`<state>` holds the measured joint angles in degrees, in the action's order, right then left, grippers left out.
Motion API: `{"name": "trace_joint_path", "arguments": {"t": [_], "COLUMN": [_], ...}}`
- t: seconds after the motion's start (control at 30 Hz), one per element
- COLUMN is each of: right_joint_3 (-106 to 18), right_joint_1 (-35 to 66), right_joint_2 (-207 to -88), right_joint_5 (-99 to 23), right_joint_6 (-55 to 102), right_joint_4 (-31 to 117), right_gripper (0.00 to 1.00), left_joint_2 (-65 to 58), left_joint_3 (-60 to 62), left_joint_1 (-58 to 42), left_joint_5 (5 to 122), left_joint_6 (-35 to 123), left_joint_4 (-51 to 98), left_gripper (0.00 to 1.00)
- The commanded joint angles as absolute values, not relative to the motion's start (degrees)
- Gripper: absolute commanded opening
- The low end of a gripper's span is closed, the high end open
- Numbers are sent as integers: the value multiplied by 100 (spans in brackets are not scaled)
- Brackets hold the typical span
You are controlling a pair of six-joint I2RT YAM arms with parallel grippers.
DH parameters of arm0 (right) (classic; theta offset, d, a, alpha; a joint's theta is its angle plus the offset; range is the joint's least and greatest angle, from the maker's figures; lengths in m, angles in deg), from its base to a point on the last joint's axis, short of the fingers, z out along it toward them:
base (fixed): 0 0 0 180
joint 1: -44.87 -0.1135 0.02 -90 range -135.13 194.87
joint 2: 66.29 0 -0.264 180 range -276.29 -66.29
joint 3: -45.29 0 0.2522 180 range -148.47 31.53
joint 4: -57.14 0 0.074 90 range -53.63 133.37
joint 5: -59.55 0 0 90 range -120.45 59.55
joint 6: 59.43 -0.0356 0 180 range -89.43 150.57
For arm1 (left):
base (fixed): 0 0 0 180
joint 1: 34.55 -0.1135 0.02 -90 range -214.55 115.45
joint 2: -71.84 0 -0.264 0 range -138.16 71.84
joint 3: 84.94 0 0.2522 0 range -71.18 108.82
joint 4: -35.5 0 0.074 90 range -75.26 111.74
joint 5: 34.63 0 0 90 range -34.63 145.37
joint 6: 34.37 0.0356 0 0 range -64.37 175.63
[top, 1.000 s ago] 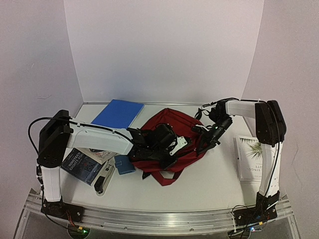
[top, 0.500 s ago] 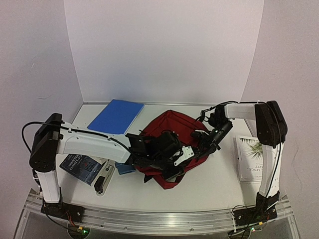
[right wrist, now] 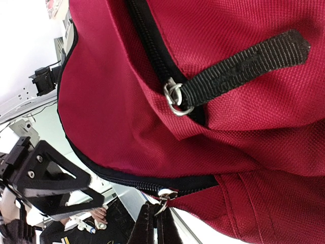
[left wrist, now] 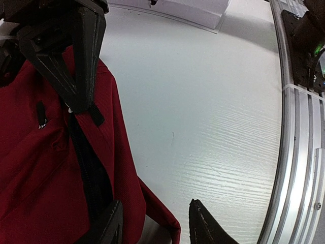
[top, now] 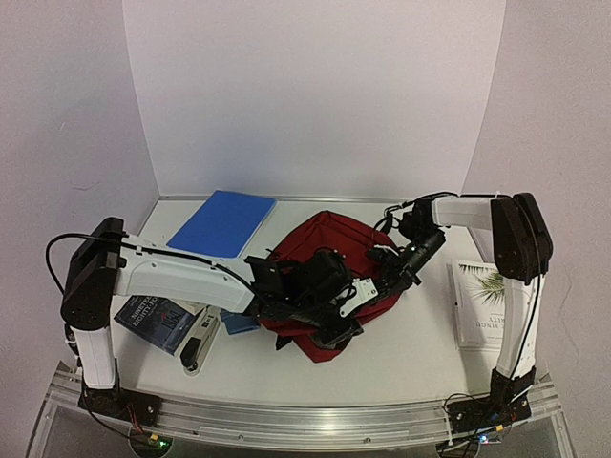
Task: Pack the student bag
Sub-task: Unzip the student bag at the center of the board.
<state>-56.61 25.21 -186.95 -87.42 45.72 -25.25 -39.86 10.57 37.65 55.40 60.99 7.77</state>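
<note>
Red fabric of the student bag (top: 329, 240) lies mid-worktop (top: 410, 343), bunched between both arms. Nearest, the left gripper (left wrist: 154, 206) stands apart astride the bag's near hem, probably to steady it. Beyond, the right gripper (right wrist: 156, 224) is pinched together on the zipper pull (right wrist: 163, 196), apparently to draw the zip open. Farther back lies a blue folder (top: 226, 219). The left arm hides the bag's mouth, and no lining shows.

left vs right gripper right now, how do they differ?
Left gripper: fingers apart, nothing between them; right gripper: fingers shut, apparently pinching a zipper pull. Left gripper sits at the dark red fabric backpack's near edge; right gripper at its right side. Both are at the backpack.
</note>
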Motion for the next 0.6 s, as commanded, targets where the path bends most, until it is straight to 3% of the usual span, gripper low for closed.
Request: {"name": "trace_joint_path", "arguments": {"t": [0.0, 0.57], "right_joint_3": [-5632, -5412], "right_joint_1": [2488, 2488], "right_joint_2": [-18253, -18006], "right_joint_5": [-8904, -8986], "right_joint_6": [4538, 4708], "right_joint_4": [-2518, -2527], "right_gripper": [0, 0], "left_joint_2": [-4062, -4353], "left_joint_3": [1309, 1304], "left_joint_1": [3756, 3472], "left_joint_5": [5651, 4873], "left_joint_6": [6074, 6163], "left_joint_4": [1078, 1363], "left_gripper": [44, 49]}}
